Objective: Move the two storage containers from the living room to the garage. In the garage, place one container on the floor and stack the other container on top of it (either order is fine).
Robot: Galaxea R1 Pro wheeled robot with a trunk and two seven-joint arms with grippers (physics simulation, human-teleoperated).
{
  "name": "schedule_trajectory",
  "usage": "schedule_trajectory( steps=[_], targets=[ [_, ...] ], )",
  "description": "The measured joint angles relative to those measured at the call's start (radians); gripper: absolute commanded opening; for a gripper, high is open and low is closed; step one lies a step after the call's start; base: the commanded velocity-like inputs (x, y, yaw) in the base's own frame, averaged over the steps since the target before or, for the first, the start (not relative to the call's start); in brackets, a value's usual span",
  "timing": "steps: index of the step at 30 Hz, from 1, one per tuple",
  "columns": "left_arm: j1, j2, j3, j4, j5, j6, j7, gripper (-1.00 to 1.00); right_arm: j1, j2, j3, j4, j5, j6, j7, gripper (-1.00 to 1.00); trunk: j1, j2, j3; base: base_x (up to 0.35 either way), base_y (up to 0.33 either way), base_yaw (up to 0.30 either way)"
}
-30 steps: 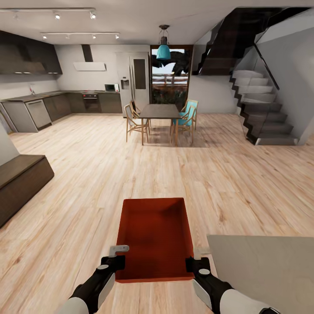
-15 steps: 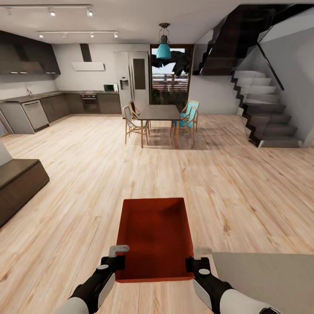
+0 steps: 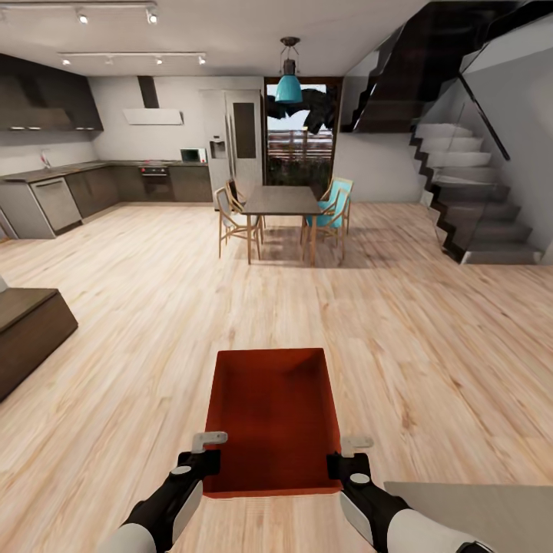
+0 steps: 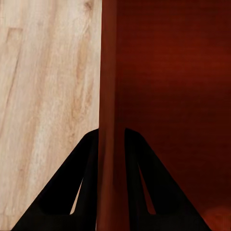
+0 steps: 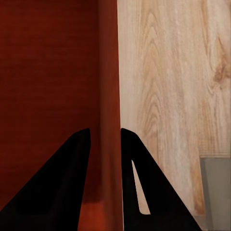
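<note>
Storage container (image 3: 275, 418), one of the two, hangs between our grippers over wood-plank floor (image 3: 430, 346) in the head view, with a dining table (image 3: 281, 200) and stairs (image 3: 468, 207) ahead; we judge the garage not yet reached, so stacking remains

On the left wrist view, our left gripper (image 4: 112, 144) pinches the bin's wall

On the right wrist view, our right gripper (image 5: 106, 142) clamps the opposite wall

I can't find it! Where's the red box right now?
In the head view, the storage container is low in the middle, held above the wood-plank floor between the left gripper and right gripper, each clamping a side wall.
</note>
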Motion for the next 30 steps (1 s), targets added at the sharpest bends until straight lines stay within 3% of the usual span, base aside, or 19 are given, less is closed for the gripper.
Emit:
schedule_trajectory(
  steps=[30],
  targets=[
    [0.000, 0.000, 0.000, -0.001, 0.000, 0.000, 0.000, -1.00, 0.000, 0.000, 0.000, -0.001, 0.000, 0.000, 0.000, -1.00, 0.000, 0.000, 0.000, 0.322, 0.000, 0.000]
  ],
)
